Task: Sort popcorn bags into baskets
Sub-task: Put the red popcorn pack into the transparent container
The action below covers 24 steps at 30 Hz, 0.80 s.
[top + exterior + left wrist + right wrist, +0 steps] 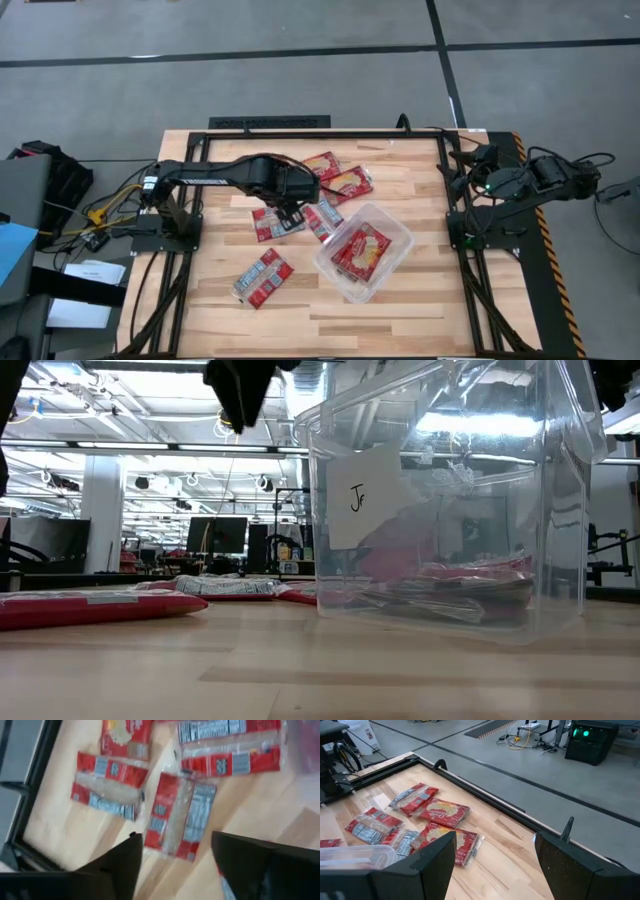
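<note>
Several red popcorn packets lie flat on the wooden table. Three are near the far edge, two are at the middle, and one is nearer the front. The clear tub stands right of the middle with red packets on its floor; in the low view the tub bears a paper label. My left gripper hovers open over the middle packets; in its wrist view one packet lies just ahead of the gripper. My right gripper waits open at the table's right edge.
A black metal frame runs along the table's far and side edges. Bare wood shows along the near edge and left of the front packet. Cables and boxes lie on the floor to the left.
</note>
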### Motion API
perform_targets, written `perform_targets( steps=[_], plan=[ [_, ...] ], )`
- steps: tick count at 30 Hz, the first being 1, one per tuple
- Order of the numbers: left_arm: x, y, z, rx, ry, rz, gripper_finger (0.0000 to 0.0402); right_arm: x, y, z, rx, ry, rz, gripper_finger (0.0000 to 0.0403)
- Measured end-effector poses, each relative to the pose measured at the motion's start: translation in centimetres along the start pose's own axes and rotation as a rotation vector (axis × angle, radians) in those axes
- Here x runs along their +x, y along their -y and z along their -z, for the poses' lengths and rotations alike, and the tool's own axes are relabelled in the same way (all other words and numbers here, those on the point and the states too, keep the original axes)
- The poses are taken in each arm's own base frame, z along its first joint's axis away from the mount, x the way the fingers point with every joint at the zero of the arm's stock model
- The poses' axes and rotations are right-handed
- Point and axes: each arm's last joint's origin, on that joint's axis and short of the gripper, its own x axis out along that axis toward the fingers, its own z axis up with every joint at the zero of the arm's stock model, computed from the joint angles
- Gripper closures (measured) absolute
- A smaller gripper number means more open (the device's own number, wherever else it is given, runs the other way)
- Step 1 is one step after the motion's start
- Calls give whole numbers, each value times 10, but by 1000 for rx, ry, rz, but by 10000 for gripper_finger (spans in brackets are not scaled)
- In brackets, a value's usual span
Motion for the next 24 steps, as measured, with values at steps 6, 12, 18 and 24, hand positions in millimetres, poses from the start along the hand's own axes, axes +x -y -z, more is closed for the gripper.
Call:
perform_targets(
  steps=[6, 12, 18, 24],
  plan=[
    [54, -6, 15, 17, -153, -95, 100, 0, 0, 0, -1, 0, 0, 107],
    [107, -9, 44, 50, -206, -31, 95, 0, 0, 0, -1, 0, 0, 107],
    [142, -14, 66, -5, -207, 143, 97, 0, 0, 0, 3, 0, 0, 107],
    [163, -12, 77, 49, -188, 175, 97, 0, 0, 0, 23, 0, 0, 107]
  ],
)
